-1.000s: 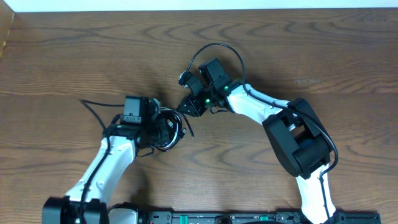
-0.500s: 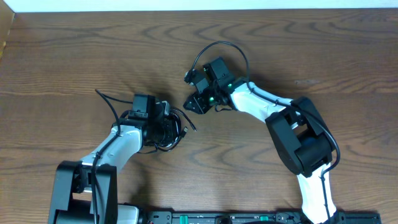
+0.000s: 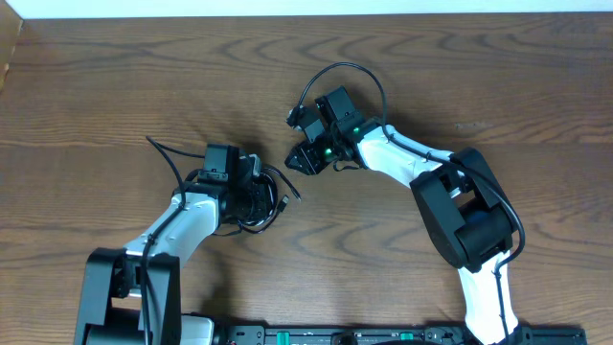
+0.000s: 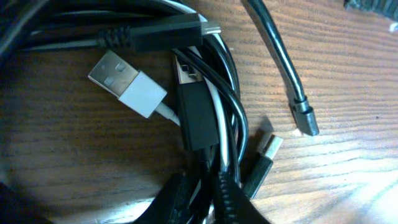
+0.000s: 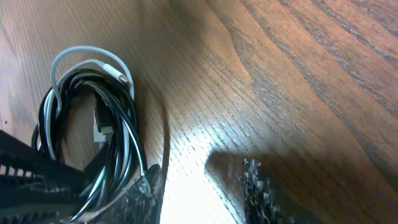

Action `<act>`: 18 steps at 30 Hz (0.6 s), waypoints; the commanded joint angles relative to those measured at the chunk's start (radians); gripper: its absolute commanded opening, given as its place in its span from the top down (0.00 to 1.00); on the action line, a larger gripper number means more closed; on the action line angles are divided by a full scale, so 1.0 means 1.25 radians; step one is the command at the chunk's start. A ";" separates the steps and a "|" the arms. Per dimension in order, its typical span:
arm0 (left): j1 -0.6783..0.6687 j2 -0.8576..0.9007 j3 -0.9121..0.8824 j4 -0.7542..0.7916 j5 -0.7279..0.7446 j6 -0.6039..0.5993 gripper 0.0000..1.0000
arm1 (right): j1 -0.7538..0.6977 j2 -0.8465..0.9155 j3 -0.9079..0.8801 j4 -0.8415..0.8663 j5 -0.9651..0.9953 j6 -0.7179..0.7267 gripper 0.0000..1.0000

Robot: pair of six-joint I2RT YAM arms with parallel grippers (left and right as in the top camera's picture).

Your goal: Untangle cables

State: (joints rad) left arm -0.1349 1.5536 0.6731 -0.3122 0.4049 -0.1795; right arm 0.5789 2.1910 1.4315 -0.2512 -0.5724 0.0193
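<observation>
Right pincer (image 5: 202,190) slid toward 3 o'clock and is open; left pincer (image 3: 257,197) is over the cables (image 4: 196,118), can't tell its grip.

A big brown wooden table (image 3: 115,77) filled almost the whole view from above. Its wood had long wavy lines running from side to side. A thin white strip (image 3: 306,7) ran along the far edge of the table. At the far left corner sat a lighter brown piece (image 3: 8,53), too cut off to tell what it was. Up close, the wood (image 4: 348,93) looked reddish with fine lines. In the other close view the table (image 5: 280,62) had a bright shiny patch (image 5: 186,162) with dark shadow beside it.
</observation>
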 commanded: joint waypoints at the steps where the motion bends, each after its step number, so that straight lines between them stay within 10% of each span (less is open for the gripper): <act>1: -0.001 -0.007 0.008 -0.002 -0.079 0.009 0.77 | 0.002 0.007 0.010 -0.003 -0.001 0.008 0.62; 18: -0.001 -0.077 0.026 0.004 -0.034 0.002 0.67 | 0.004 0.007 0.010 -0.012 0.020 0.008 0.60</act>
State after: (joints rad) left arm -0.1356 1.5150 0.6731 -0.3096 0.3641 -0.1802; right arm 0.5789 2.1910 1.4315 -0.2649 -0.5606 0.0193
